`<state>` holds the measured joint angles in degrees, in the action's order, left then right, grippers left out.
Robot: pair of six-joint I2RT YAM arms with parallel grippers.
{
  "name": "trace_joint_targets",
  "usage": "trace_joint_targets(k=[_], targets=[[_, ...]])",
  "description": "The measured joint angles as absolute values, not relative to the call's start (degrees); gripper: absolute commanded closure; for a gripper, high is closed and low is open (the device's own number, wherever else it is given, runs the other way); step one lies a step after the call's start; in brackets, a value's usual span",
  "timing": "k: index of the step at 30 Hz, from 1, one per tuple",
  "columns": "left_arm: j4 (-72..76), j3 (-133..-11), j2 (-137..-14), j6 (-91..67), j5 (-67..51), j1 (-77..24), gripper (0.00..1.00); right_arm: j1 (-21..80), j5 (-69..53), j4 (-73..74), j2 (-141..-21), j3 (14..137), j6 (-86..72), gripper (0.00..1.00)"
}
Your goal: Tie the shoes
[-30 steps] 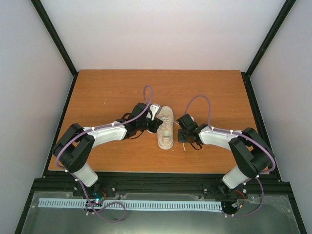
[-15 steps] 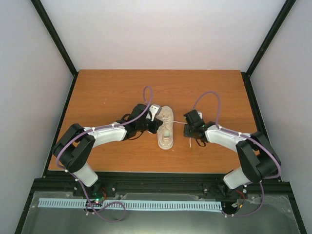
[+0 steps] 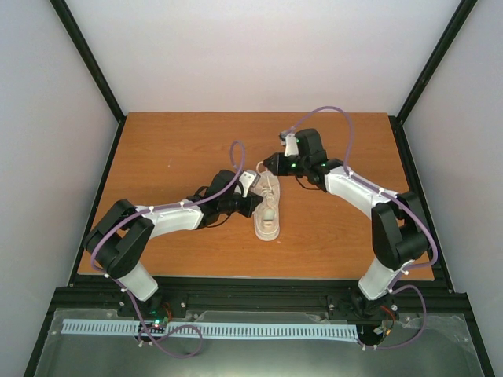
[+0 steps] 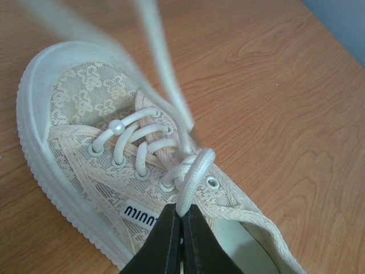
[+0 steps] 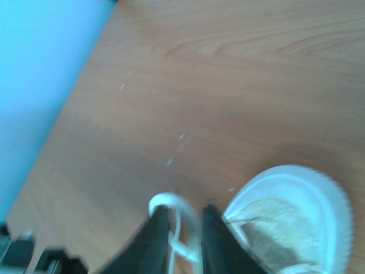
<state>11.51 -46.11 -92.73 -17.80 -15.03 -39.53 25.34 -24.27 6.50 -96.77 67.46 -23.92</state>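
One sneaker [image 4: 80, 108], one lace [image 4: 193, 170], one left claw [image 4: 182, 211], one right claw [image 5: 186, 212], one table [image 3: 173, 149]

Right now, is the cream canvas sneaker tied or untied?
Untied: left gripper pinches a loose white lace and right gripper is letting it go; no bow shows.

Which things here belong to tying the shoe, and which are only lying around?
For the job:
- sneaker
- lace, pinched by the left gripper and being let go by the right gripper

Only there:
- slotted white strip in front of the arm bases
- table, just the support
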Motion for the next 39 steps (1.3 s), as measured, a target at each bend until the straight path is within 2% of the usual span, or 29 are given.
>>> trace_joint_targets(k=[1, 2, 4, 7, 10, 14, 20, 32, 35, 39], targets=[[11.60, -46.00, -92.71, -17.80, -15.05, -39.53, 0.99, 25.91, -25.45, 6.46, -96.79, 67.35, -24.45, 0.50], [11.68, -45.95, -92.62, -17.80, -15.05, -39.53, 0.99, 26.50, -26.46, 6.44, -96.71, 66.96, -24.58, 0.43], [12.10, -45.89, -92.55, -17.80, -15.16, -39.53, 0.99, 27.03, -27.57, 6.17, -96.18, 65.10, -24.56, 0.34], [12.45, -45.78, -92.53, -17.80, -15.46, -39.53, 0.99, 24.93, -28.01, 6.24, -93.76, 59.77, -24.91, 0.27], [12.58, -45.67, -92.51, -17.82, -15.75, -39.53, 0.99, 20.82, -28.01, 6.72, -90.15, 54.59, -24.80, 0.27], [12.99, -45.67, -92.51, -17.85, -16.16, -39.53, 0.99, 18.70, -30.28, 5.65, -86.56, 51.18, -22.96, 0.30], [13.30, -45.67, -92.51, -17.85, -16.53, -39.53, 0.99, 19.97, -40.82, 1.41, -86.06, 47.64, -19.29, 0.36], [13.32, -45.67, -92.51, -17.85, -17.04, -39.53, 0.99, 22.46, -49.82, -1.17, -95.24, 50.85, -14.13, 0.50], [13.30, -45.67, -92.51, -17.82, -17.02, -39.53, 0.99, 23.09, -50.22, -1.21, -95.94, 51.03, -13.76, 0.59], [13.30, -45.67, -92.51, -17.82, -17.04, -39.53, 0.99, 23.31, -50.65, -1.65, -96.05, 51.27, -13.26, 0.81]])
